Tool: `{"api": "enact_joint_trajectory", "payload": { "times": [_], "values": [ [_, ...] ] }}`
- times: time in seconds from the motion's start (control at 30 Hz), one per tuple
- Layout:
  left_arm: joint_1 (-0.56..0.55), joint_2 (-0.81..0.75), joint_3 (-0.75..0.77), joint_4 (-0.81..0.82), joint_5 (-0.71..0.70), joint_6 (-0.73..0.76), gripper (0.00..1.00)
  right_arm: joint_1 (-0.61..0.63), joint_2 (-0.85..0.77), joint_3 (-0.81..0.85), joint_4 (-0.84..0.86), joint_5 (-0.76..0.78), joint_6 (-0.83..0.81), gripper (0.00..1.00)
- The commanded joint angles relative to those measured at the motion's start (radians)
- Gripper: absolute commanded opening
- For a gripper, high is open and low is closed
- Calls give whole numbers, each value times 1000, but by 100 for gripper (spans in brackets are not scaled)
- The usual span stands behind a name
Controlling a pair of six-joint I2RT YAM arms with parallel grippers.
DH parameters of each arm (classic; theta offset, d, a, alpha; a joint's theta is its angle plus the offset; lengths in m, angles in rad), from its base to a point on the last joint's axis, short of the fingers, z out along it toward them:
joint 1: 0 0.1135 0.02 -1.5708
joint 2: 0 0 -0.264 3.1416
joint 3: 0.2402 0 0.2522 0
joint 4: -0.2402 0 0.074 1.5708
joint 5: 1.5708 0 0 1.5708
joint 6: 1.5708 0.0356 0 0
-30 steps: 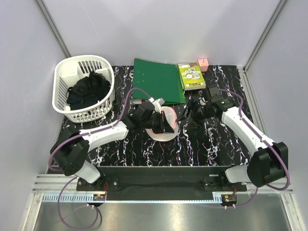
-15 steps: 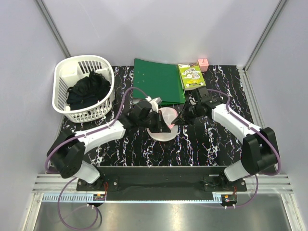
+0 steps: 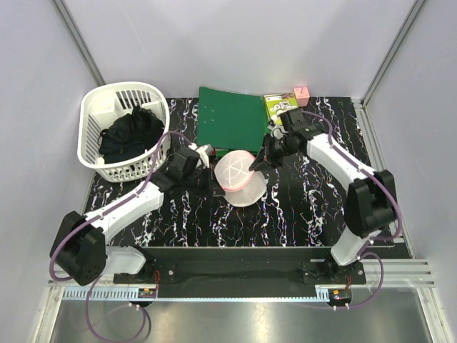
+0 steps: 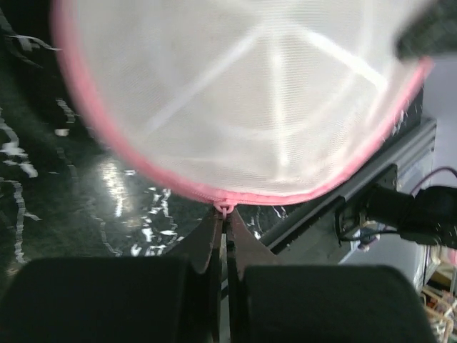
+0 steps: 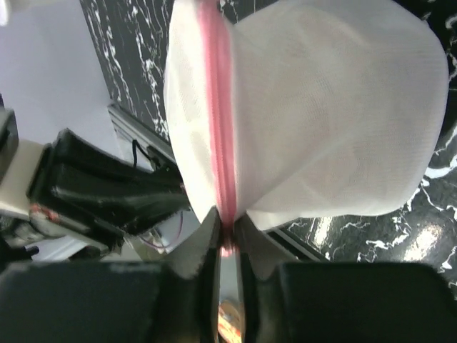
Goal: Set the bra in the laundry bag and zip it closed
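Well off to the outer side of my left end effector (image 4: 223, 218) stands the white basket (image 3: 91, 114) of black clothes (image 3: 130, 134), no bother. That end effector is pinched narrow on a small pink tab at the rim of the laundry bag (image 3: 239, 179), which is held between both end effectors. My right end effector (image 5: 227, 230) is clamped on the pink zipper trim opposite. The bra is out of sight, I judge inside. I should anchor one side and draw the tab along the trim, not outward. The green folder (image 3: 232, 118) lies just beyond, crowding any sweep
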Motion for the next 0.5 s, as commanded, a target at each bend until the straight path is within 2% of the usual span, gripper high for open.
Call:
{"api": "enact_joint_trajectory", "payload": {
  "times": [0.0, 0.03, 0.1, 0.2, 0.3, 0.37, 0.43, 0.47],
  "values": [
    [-87, 46, 81, 135, 93, -88, 0, 49, 105, 205, -140, 69, -75, 24],
    [-98, 61, 84, 211, 107, -123, 0, 44, 116, 233, -185, 123, -67, 29],
    [-116, 106, 80, 282, 124, -222, 0, 34, 102, 274, -292, 273, -71, 50],
    [-126, 155, 103, 330, 113, -292, 0, 9, -26, 176, -293, 361, -49, 76],
    [-141, 193, 146, 331, 115, -294, 0, -14, -140, 77, -285, 358, -4, 85],
    [-152, 209, 169, 325, 112, -295, 0, -14, -190, 8, -267, 352, 34, 88],
    [-159, 226, 176, 325, 109, -303, 0, -11, -279, -70, -200, 305, 153, 100],
    [-167, 230, 178, 327, 107, -305, 0, -8, -310, -164, -92, 241, 203, 100]
  ]
}}
